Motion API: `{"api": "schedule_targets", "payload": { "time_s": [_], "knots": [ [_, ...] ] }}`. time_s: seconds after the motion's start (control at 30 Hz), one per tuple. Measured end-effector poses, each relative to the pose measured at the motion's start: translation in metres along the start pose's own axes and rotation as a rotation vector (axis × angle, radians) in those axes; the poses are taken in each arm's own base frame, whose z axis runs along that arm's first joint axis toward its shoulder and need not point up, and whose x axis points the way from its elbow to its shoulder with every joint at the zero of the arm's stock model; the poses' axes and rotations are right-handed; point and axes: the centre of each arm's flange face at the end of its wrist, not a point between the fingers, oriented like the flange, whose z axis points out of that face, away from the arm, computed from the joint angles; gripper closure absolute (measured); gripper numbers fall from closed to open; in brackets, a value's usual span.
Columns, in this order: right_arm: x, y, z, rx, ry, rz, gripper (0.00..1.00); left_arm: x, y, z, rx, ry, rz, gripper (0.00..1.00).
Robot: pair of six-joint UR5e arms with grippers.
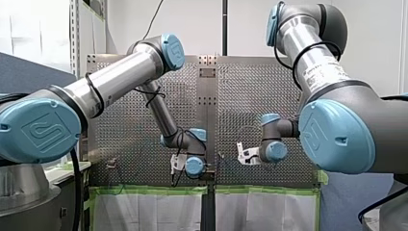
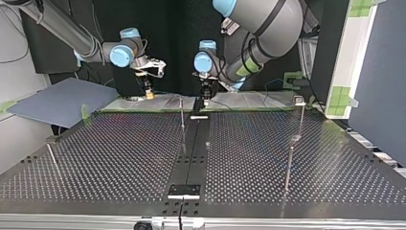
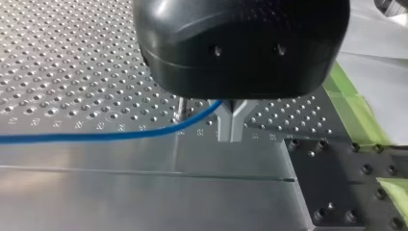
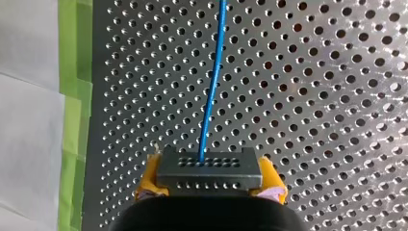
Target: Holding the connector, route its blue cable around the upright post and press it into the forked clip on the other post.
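Connector (image 4: 209, 169): dark, flat block with rows of small holes, sitting crosswise in my right gripper (image 4: 209, 182). The yellow pads (image 4: 148, 179) are closed on its two short ends. It is held in front of the upright perforated panel (image 4: 337, 96), near the green tape (image 4: 74, 96) at the panel's lower edge.

Blue cable (image 4: 211, 91): leaves the middle of the connector's face and runs straight ahead in front of the panel, off the surface, with no visible sag.

Far end, left wrist view: the cable comes in low and level and runs into the metal fingers of my left gripper (image 3: 232, 127). The finger tips meet in a narrow stem and no blue shows beyond them, so I judge they are pinched on the cable. A thin post (image 3: 180, 107) stands just beside the fingers, and the cable passes in front of it.

Top view: a second post (image 2: 300, 112) at the view's right carries a small fitting on top. It is too small to confirm as the fork.

Handling, as judged:
- The cable is thin, light and springy. It will bend round a post but try to straighten, so it needs tension.
- The connector is rigid and light. The end grip looks sound, but a side pull from the cable could twist it in the pads.
- To seat the cable in the fork, press close to the clip.
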Motion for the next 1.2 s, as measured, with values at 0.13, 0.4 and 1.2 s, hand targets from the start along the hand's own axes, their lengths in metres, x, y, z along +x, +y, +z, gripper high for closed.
{"api": "schedule_targets", "payload": {
  "time_s": [0.13,0.4,1.2],
  "knots": [
    [0.002,0.002,0.002,-0.002,-0.013,0.003,1.00,0.000,0.001,0.001,0.004,0.000,0.001,0.98],
    [0.003,0.010,0.003,-0.015,-0.013,0.009,1.00,-0.004,0.000,0.007,0.031,-0.009,-0.003,0.98],
    [0.005,0.047,0.011,-0.077,0.040,0.042,1.00,-0.033,0.010,0.053,0.062,-0.039,-0.044,0.98]
  ]
}}
